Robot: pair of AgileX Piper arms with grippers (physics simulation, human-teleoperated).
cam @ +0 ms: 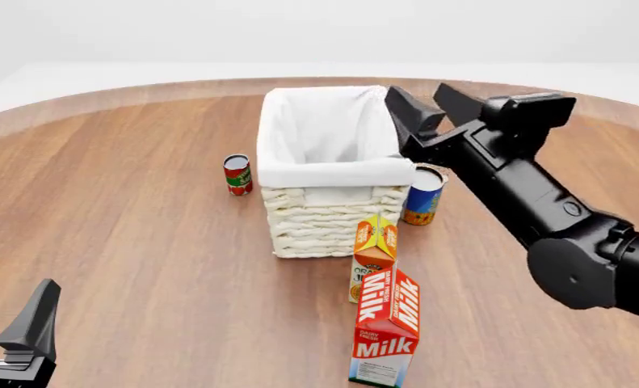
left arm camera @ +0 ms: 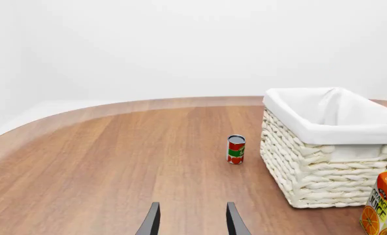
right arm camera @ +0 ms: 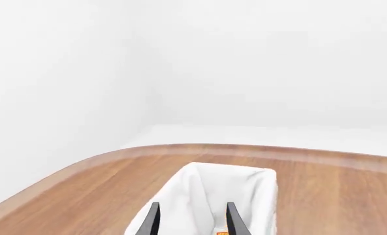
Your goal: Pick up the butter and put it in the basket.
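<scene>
Bright, even, sharp renders; faint soft shadows

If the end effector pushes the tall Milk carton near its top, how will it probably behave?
The Milk carton stands tall on a small base, so a high push would probably tip it rather than slide it. It looks like cardboard, so its walls may dent under a hard squeeze. It might fall against the orange juice carton close behind.

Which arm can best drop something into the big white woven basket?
Right. Its open black gripper hangs over the cream wicker basket; the left gripper sits far back from it.
</scene>
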